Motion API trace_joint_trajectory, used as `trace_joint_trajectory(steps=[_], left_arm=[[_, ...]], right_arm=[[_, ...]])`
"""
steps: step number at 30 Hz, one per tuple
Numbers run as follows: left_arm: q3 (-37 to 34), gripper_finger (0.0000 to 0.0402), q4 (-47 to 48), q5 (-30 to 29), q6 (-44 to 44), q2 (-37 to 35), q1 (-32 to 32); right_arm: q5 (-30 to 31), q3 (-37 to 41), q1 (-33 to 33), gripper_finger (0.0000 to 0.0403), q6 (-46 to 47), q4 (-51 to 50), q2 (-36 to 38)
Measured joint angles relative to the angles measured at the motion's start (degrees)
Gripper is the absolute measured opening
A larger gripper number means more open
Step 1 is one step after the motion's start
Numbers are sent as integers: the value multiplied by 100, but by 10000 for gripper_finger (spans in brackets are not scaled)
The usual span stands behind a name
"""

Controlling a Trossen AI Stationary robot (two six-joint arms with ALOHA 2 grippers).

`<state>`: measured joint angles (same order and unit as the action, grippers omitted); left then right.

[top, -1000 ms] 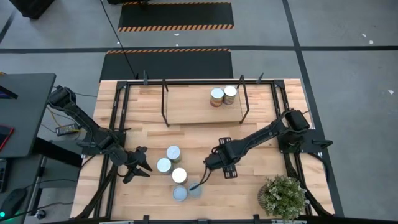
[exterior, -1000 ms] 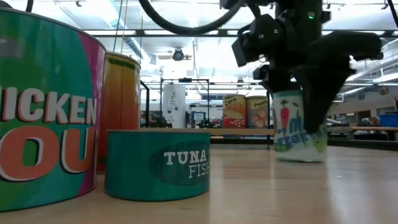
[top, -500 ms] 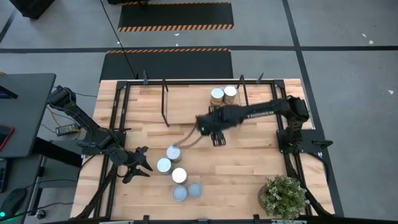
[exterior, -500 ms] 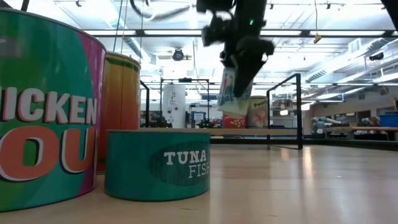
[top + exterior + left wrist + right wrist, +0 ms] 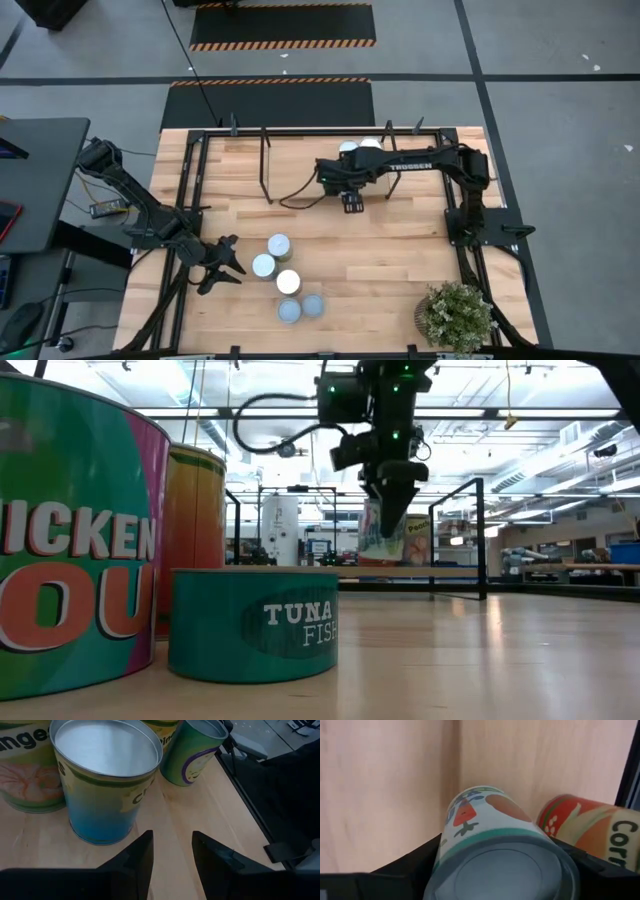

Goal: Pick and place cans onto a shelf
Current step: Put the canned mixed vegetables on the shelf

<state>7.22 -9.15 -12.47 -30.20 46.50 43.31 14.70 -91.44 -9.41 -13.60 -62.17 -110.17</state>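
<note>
Right arm (image 5: 420, 168) hides 2 shelf cans (image 5: 358, 147).

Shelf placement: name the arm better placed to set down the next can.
Right. Its end effector already holds a can above the shelf. The left end effector waits empty beside the table cans.

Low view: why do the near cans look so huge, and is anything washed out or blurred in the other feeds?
Low view: the chicken soup can and tuna can sit close to the lens, so they loom; bright ceiling lights behind silhouette the right claw. Right wrist view: the held can is soft, too near. Left wrist view: mild glare on the silver lid.
</note>
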Motion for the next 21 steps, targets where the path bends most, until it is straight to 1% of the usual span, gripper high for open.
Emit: trace_joint_trajectory(steps=[9,14,21], left_arm=[[0,142,-9,-66,90,0,-2],[0,142,-9,-71,90,-2,-1],[0,142,-7,-85,90,0,0]], right_arm=[[40,69,-249,310,126,59,-66],[212,70,-326,337,122,55,-66],[301,70,-355,373,33,38,-67]])
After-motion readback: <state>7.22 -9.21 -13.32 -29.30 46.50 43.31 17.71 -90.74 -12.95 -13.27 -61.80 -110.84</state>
